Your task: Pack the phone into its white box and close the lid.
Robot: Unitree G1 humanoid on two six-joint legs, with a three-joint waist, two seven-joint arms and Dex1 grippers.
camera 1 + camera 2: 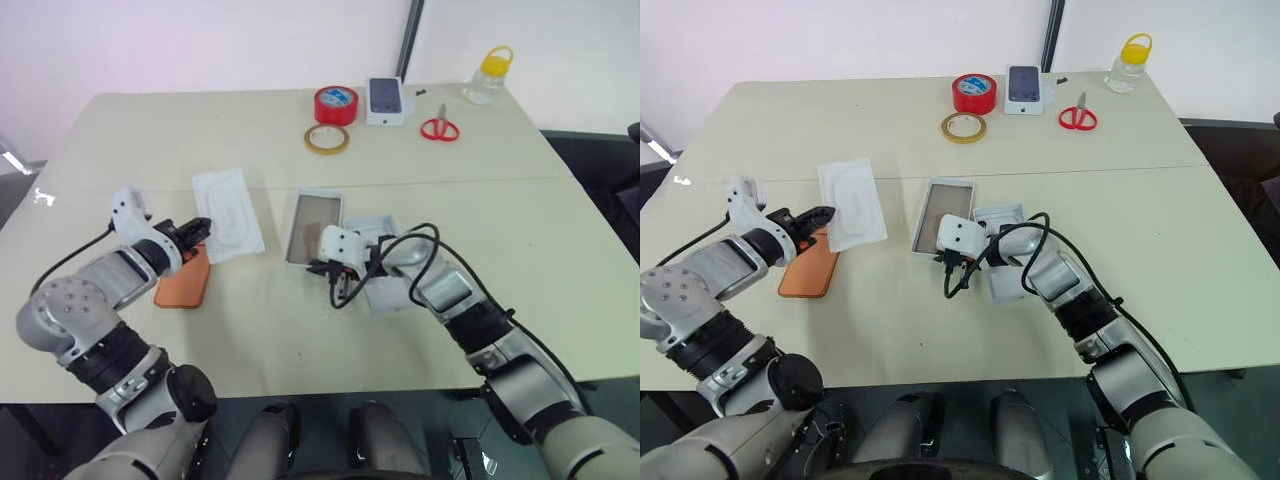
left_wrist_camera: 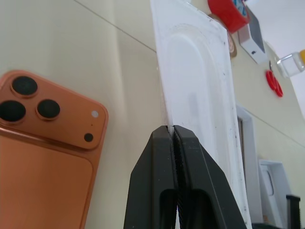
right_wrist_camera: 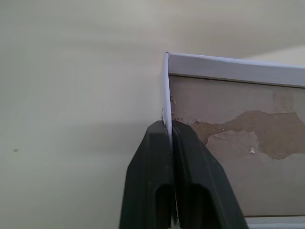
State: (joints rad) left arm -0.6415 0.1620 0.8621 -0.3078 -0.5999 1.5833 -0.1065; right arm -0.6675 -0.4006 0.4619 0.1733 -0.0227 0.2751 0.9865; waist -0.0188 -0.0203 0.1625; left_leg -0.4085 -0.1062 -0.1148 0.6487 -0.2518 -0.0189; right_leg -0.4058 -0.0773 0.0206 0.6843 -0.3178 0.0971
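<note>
Gripping status, right gripper point(image 3: 170, 128): black fingers pressed onto the side wall of the shallow white cardboard box point(image 1: 314, 228) near one corner, one finger inside and one outside the wall.
Gripping status, left gripper point(image 2: 172, 136): black fingers pinched on the edge of the thin flat white insert with a rounded recess point(image 1: 228, 214); no gap between the tips.
White box position: flat on the table near its middle, brownish floor facing up, floor surface patchy in the right wrist view.
Orange smartphone point(image 1: 184, 281): flat on the table, camera side up, three dark lenses in the raised corner cluster; just beside the insert, on the robot's left of it, under the left forearm; not in the white box.
White cardboard lid point(image 1: 1004, 256): open side up on the table, just beside the white box on its right, partly covered by the right arm and its black cable.
Beige table point(image 1: 300, 340): carries all items.
Far edge items: red tape roll point(image 1: 336, 104); thin tan tape ring point(image 1: 327, 139); small white box printed with a dark phone picture point(image 1: 387, 100); red-handled scissors point(image 1: 439, 127); clear jar with a yellow lid point(image 1: 488, 75).
</note>
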